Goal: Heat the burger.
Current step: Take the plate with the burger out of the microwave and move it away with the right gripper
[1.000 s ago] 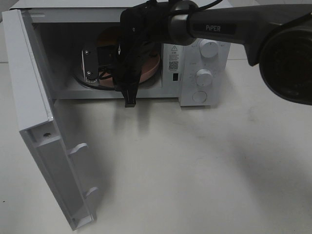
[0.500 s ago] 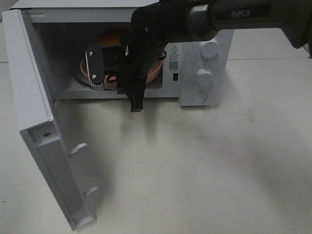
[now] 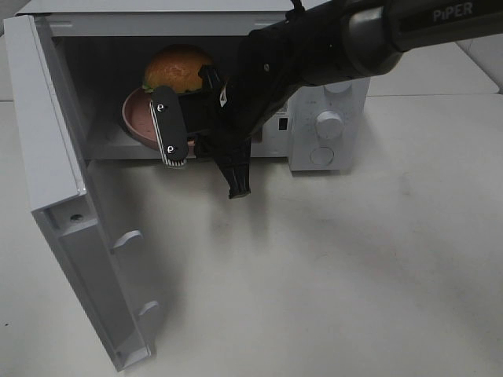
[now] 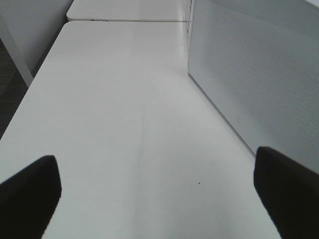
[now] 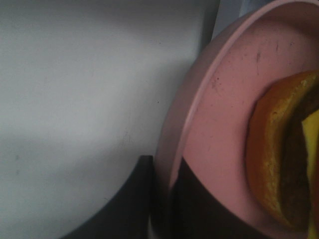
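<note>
white is nearly all you have here: a white table (image 3: 354, 259) and a white microwave (image 3: 330, 102) with its door (image 3: 55, 196) swung wide on the left of the high view. inside the oven sits the burger (image 3: 177, 69), golden bun up, on a pink plate (image 3: 135, 118). your right arm (image 3: 377, 35) reaches in from the upper right, and the only lettering you can read on it is "piper", in white on the dark link near the top edge. the microwave's panel carries a warning triangle, a small code square and some print beside the knobs (image 3: 329, 124), but all of that is too small to read. your right gripper (image 3: 208, 169) hangs at the mouth of the oven, one finger (image 3: 170, 133) showing its dark face with two silver screws and a ribbed pad, the other dark and pointing down at the table. in the right wrist view the plate's rim (image 5: 192, 124) runs straight into the dark jaws, which are clenched on it, and the burger's orange bun and a bit of yellow cheese show just beyond. your left gripper (image 4: 159, 184) is released, its two dark fingertips (image 4: 27, 191) wide apart over bare table, with the microwave's perforated side wall (image 4: 259, 84) near it.
</note>
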